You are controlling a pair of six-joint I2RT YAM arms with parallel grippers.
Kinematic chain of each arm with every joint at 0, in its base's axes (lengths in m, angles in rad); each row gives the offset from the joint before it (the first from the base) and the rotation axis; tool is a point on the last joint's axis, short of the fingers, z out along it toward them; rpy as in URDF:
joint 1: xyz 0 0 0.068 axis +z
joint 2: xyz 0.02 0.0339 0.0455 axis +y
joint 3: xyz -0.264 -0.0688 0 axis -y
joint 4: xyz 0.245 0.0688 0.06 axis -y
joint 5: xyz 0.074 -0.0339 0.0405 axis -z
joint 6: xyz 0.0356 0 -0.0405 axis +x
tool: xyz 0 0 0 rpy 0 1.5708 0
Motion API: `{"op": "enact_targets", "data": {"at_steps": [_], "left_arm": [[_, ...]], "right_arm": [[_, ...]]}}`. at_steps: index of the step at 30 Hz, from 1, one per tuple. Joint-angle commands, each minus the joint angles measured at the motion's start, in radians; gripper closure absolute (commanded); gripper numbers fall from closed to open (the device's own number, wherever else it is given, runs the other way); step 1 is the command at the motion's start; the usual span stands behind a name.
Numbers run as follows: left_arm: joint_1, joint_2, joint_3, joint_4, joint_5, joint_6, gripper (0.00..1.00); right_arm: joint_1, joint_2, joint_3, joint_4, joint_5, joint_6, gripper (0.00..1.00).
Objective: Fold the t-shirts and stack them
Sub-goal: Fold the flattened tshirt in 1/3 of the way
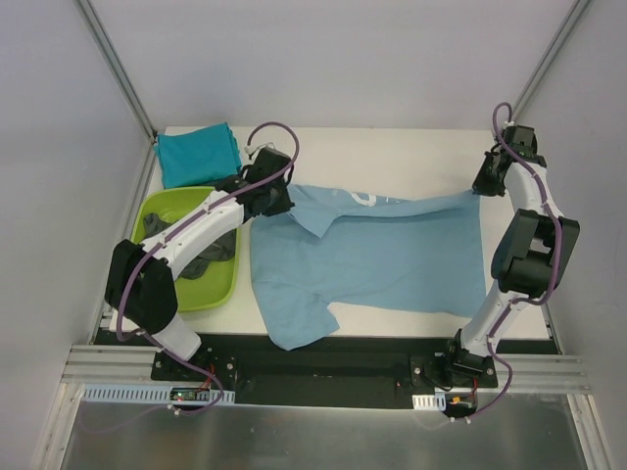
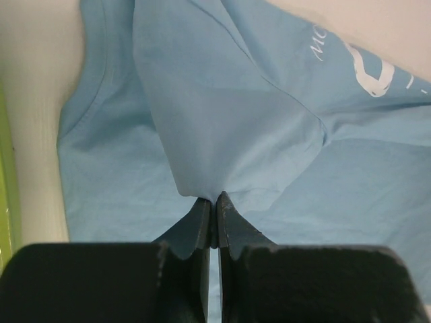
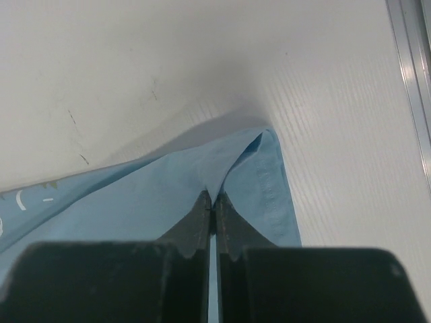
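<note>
Light blue t-shirt (image 1: 382,259) spread mid-bench, hem toward right edge, one sleeve reaching near edge. Left gripper (image 2: 214,200) jaws pinched together on a lifted fold at the shirt's left end. Right gripper (image 3: 214,198) jaws clamped on far hem corner. Folded teal t-shirt (image 1: 198,155) at far left corner. Dark grey t-shirt (image 1: 211,264) in lime tub (image 1: 162,211) by left edge.

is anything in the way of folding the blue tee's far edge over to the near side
Nothing visible. The left gripper and right gripper pinch the far edge of the light blue t-shirt, and its near half lies bare. The lime-green tub and folded teal t-shirt sit off to the left.
</note>
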Motion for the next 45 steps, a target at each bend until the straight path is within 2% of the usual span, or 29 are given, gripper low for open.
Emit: {"op": "enact_targets", "data": {"at_steps": [1, 5, 14, 17, 18, 19, 21, 22, 23, 24, 25, 31, 35, 39, 41, 45], "left_arm": [[-0.010, -0.064, -0.092, -0.011, -0.002, -0.076, 1.00], [-0.013, -0.052, -0.144, -0.009, 0.031, -0.103, 1.00], [-0.019, 0.019, -0.205, -0.009, 0.126, -0.110, 1.00], [-0.019, 0.027, -0.219, -0.009, 0.144, -0.108, 1.00], [-0.019, 0.024, -0.224, -0.011, 0.150, -0.103, 0.97], [-0.023, 0.018, -0.231, -0.009, 0.134, -0.102, 0.93], [-0.033, 0.004, -0.245, -0.009, 0.100, -0.088, 0.79], [-0.034, -0.005, -0.257, -0.009, 0.098, -0.087, 0.77], [-0.036, -0.016, -0.268, -0.009, 0.098, -0.088, 0.72], [-0.037, -0.025, -0.276, -0.011, 0.097, -0.084, 0.66], [-0.042, -0.031, -0.282, -0.009, 0.094, -0.077, 0.62], [-0.059, -0.105, -0.278, -0.009, 0.109, -0.038, 0.01], [-0.098, -0.173, -0.235, -0.005, 0.058, 0.001, 0.01], [-0.103, -0.122, -0.167, 0.023, 0.052, 0.053, 0.01], [-0.102, -0.056, -0.111, 0.029, 0.044, 0.088, 0.01], [-0.073, 0.077, -0.026, 0.031, 0.099, 0.105, 0.01]], "right_arm": [[-0.010, -0.083, -0.027, 0.016, 0.002, -0.020, 1.00], [-0.010, -0.086, -0.058, 0.035, 0.016, -0.023, 0.99], [-0.010, -0.095, -0.129, 0.004, 0.177, -0.010, 0.92], [-0.009, -0.109, -0.147, -0.018, 0.189, 0.013, 0.77], [-0.009, -0.121, -0.156, -0.021, 0.198, 0.023, 0.65], [-0.007, -0.136, -0.167, -0.025, 0.206, 0.032, 0.48], [-0.003, -0.185, -0.185, -0.036, 0.239, 0.050, 0.35], [0.000, -0.208, -0.193, -0.044, 0.259, 0.056, 0.29], [0.005, -0.231, -0.202, -0.050, 0.266, 0.061, 0.19], [0.013, -0.256, -0.207, -0.063, 0.264, 0.067, 0.03], [0.020, -0.279, -0.214, -0.073, 0.254, 0.070, 0.04], [0.123, -0.450, -0.320, -0.068, 0.221, 0.046, 0.04], [0.152, -0.585, -0.455, -0.015, 0.128, 0.076, 0.04], [0.160, -0.698, -0.607, 0.105, -0.148, 0.040, 0.04], [0.158, -0.704, -0.633, 0.154, -0.187, 0.009, 0.04], [0.149, -0.601, -0.566, 0.119, -0.231, -0.016, 0.04]]}}
